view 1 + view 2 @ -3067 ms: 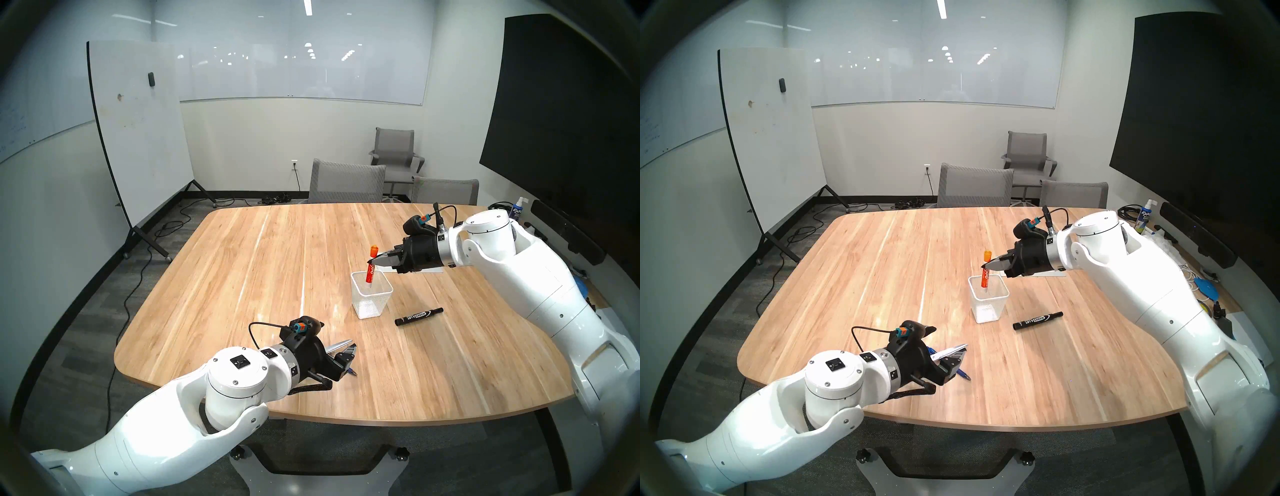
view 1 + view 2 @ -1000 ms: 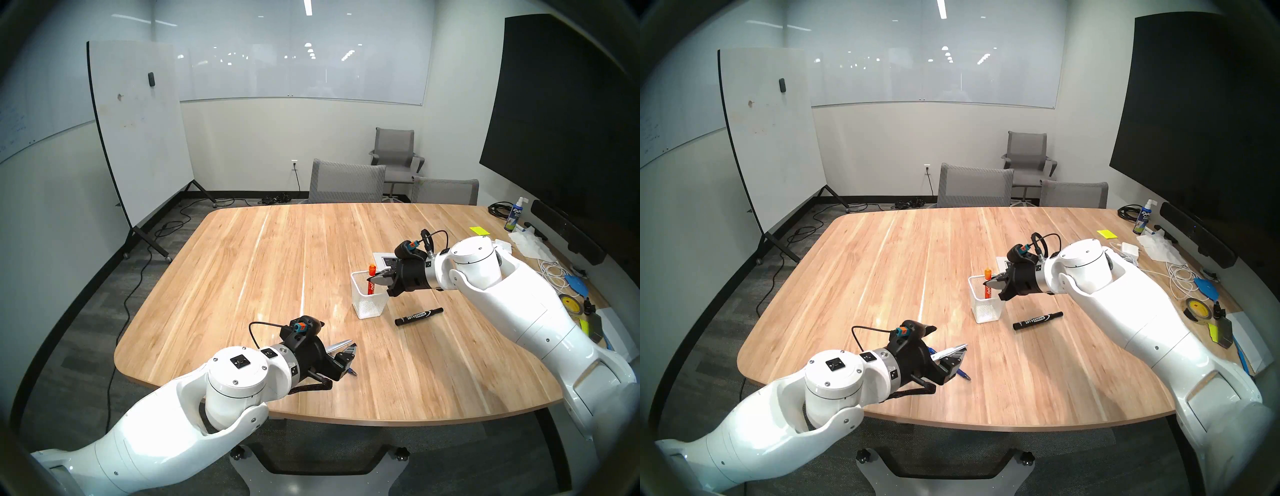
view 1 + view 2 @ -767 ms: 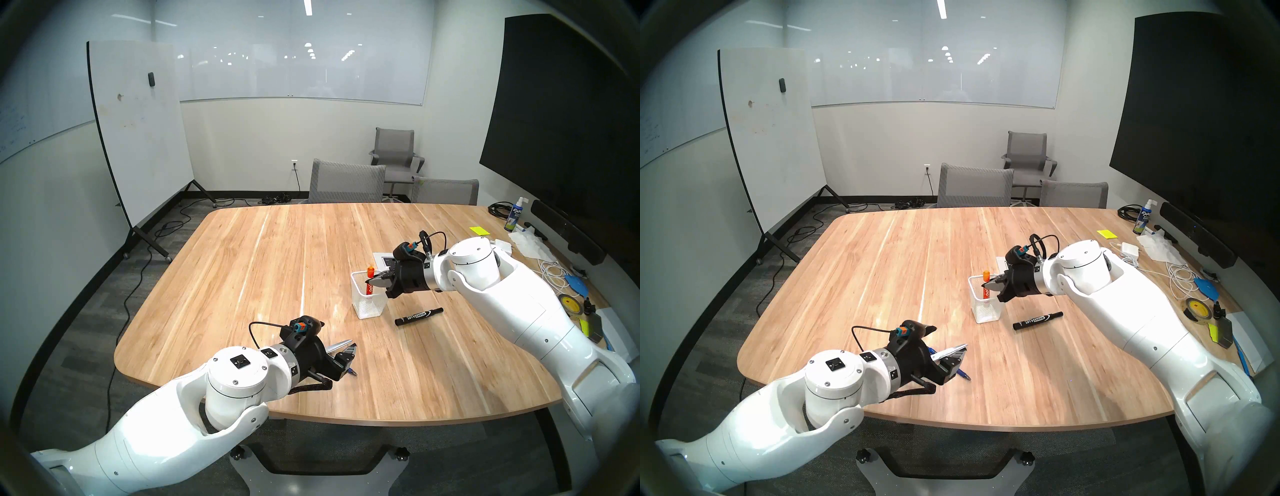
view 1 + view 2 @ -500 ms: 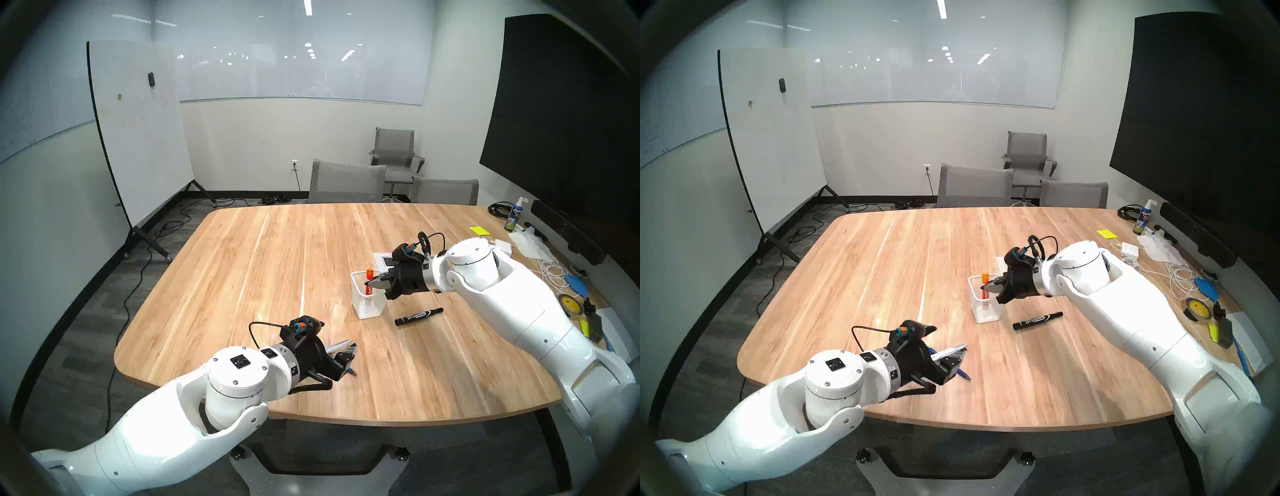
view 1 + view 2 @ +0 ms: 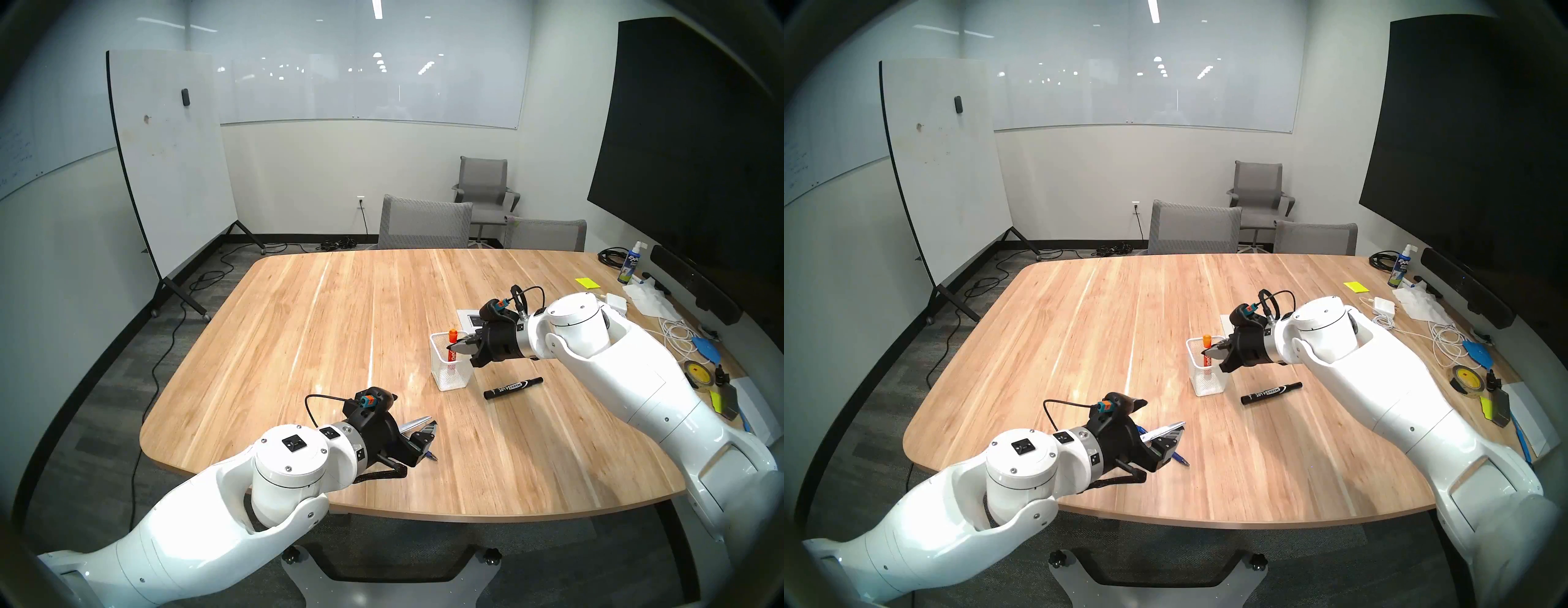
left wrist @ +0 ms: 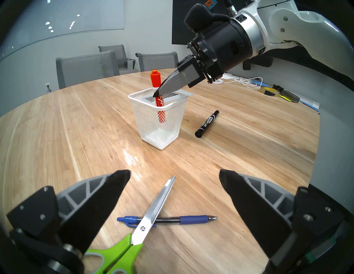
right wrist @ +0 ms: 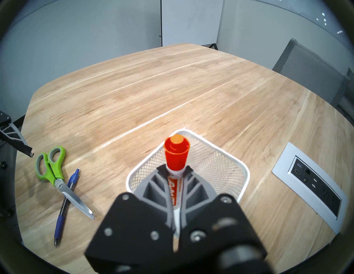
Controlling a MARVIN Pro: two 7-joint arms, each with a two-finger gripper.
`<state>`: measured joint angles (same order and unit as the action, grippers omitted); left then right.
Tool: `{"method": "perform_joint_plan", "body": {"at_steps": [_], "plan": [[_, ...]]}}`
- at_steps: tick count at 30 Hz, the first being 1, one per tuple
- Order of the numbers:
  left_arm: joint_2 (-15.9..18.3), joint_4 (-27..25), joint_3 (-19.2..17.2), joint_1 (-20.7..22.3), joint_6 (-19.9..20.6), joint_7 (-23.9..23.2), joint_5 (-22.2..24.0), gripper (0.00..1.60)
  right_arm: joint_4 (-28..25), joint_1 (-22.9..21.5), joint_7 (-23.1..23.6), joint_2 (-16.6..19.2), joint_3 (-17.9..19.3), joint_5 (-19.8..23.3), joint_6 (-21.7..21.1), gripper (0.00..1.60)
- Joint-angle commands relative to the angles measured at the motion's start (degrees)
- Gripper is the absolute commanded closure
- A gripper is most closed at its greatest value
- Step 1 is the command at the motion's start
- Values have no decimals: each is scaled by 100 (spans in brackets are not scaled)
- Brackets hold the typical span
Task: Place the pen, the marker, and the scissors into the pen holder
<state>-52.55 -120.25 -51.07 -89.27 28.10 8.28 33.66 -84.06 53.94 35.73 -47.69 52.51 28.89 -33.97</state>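
My right gripper (image 5: 450, 347) is shut on an orange marker (image 5: 453, 337), holding it upright just below its cap. The marker's (image 6: 156, 80) lower half is inside the white mesh pen holder (image 6: 153, 130), with its end still above the base. In the right wrist view the fingers (image 7: 153, 183) clamp the marker (image 7: 176, 153) over the holder's rim (image 7: 247, 172). A black marker (image 5: 513, 387) lies on the table right of the holder. My left gripper (image 6: 174, 174) hangs open over the green-handled scissors (image 6: 153, 210), which lie across the blue pen (image 6: 191, 218).
A power outlet panel (image 7: 310, 178) is set into the table just behind the holder. Cables, a tape roll (image 5: 695, 371), a spray bottle (image 5: 630, 265) and papers crowd the table's right edge. Grey chairs (image 5: 424, 223) stand along the far edge.
My right gripper has sunk a little, lowering the orange marker deeper into the pen holder. The left arm, scissors, pen and black marker have not moved.
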Motion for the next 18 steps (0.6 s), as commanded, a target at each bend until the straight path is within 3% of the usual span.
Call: {"method": "perform_joint_plan", "body": {"at_steps": [1, 9, 14, 18], "plan": [[-22, -89, -11, 13, -42, 2, -6, 0, 21, -131, 43, -35, -6, -30, 8, 160], [-22, -89, -11, 13, -41, 1, -6, 0, 83, -152, 39, -69, -38, -44, -34, 160], [-22, -89, -11, 13, -41, 1, -6, 0, 105, -145, 27, -94, -25, -52, -44, 134], [-22, -89, -11, 13, -41, 1, -6, 0, 127, -140, 22, -119, -11, -47, -51, 124]]}}
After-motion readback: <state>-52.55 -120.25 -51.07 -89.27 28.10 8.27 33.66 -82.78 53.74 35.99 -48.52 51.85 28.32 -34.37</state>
